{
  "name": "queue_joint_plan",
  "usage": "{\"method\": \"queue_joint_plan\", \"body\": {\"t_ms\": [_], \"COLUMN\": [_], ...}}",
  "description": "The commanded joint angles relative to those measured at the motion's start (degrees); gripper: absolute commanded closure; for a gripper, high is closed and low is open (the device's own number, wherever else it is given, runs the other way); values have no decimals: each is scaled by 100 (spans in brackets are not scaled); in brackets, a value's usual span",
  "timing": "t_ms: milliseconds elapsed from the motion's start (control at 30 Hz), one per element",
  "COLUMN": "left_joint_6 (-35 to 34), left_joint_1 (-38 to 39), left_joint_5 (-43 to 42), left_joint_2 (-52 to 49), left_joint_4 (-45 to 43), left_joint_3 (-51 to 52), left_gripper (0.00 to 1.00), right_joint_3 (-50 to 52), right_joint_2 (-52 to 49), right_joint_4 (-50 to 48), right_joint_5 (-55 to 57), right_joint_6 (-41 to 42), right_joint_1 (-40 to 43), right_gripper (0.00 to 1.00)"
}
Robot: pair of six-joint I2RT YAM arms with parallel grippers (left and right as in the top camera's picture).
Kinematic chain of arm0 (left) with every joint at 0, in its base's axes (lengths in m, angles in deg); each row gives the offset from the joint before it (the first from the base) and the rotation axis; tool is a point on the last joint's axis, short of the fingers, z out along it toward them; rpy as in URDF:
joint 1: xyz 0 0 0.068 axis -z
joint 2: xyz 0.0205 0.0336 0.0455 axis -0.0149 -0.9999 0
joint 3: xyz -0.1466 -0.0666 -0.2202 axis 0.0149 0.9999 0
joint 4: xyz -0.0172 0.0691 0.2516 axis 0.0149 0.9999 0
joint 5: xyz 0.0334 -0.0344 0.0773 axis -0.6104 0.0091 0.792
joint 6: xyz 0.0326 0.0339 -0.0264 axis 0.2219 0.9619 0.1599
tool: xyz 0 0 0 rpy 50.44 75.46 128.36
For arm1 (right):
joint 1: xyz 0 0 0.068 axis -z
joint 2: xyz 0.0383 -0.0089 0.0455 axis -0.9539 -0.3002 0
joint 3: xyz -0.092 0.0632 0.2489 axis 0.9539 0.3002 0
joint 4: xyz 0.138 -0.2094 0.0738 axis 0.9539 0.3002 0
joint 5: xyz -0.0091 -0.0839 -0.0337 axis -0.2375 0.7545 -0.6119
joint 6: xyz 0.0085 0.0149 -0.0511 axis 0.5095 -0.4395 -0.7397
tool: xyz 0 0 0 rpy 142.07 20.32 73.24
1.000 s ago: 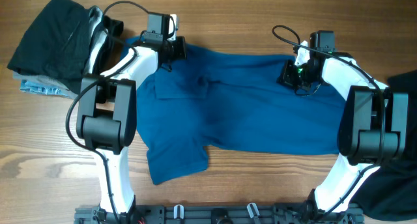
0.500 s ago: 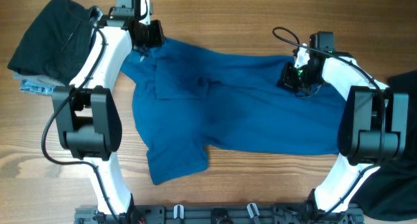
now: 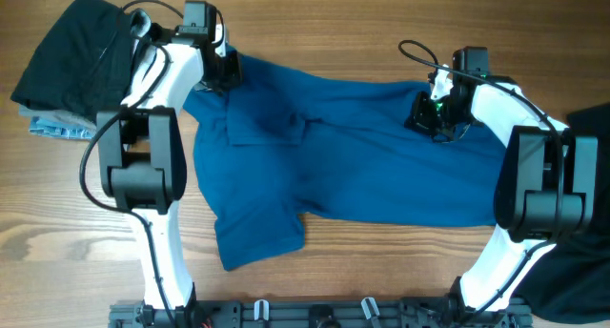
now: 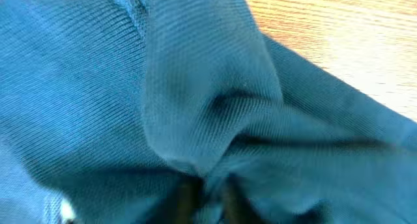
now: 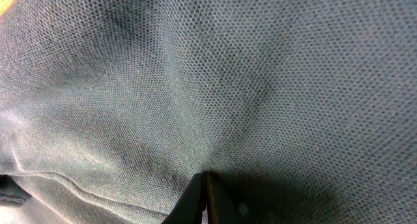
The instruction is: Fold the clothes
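The royal-blue shirt lies spread across the table, collar end to the left, one sleeve reaching toward the front. My left gripper is shut on the shirt's upper left edge; in the left wrist view blue fabric bunches between the dark fingers. My right gripper is shut on the shirt near its upper right edge; in the right wrist view the closed fingers pinch the knit cloth.
A pile of black clothes over grey-white and pale-blue patterned pieces sits at the far left. More dark cloth lies at the right edge. Bare wooden table shows behind the shirt.
My left gripper swung left and back with the shirt's corner, then came slightly right and forward. The shirt's upper left edge shifted left with it. The right gripper stayed put.
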Motion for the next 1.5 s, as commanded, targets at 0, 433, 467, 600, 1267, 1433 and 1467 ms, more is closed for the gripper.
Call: {"method": "queue_joint_plan", "body": {"t_ms": [0, 433, 467, 600, 1267, 1433, 1467], "left_joint_6": [4, 7, 4, 28, 24, -37, -59], "left_joint_1": [31, 149, 133, 72, -63, -66, -63], "left_joint_5": [-254, -223, -223, -223, -229, -229, -229], "left_joint_2": [26, 243, 243, 243, 1985, 2162, 2162], "left_joint_4": [-24, -1287, -1043, -146, 2771, 4411, 4590], "left_joint_3": [-79, -205, -205, -205, -205, -205, -205], "left_gripper": [96, 20, 20, 15, 15, 26, 28], "right_joint_3": [26, 26, 26, 26, 20, 20, 20], "right_joint_2": [-109, -109, -109, -109, 990, 2688, 2844], "right_joint_4": [92, 85, 111, 131, 1165, 2017, 2190], "right_joint_5": [111, 114, 114, 114, -181, 400, 573], "right_joint_6": [24, 11, 9, 11, -297, 120, 205], "right_joint_1": [-35, -35, -35, -35, 466, 1200, 1351], "right_gripper": [94, 92, 92, 90, 83, 64, 60]}}
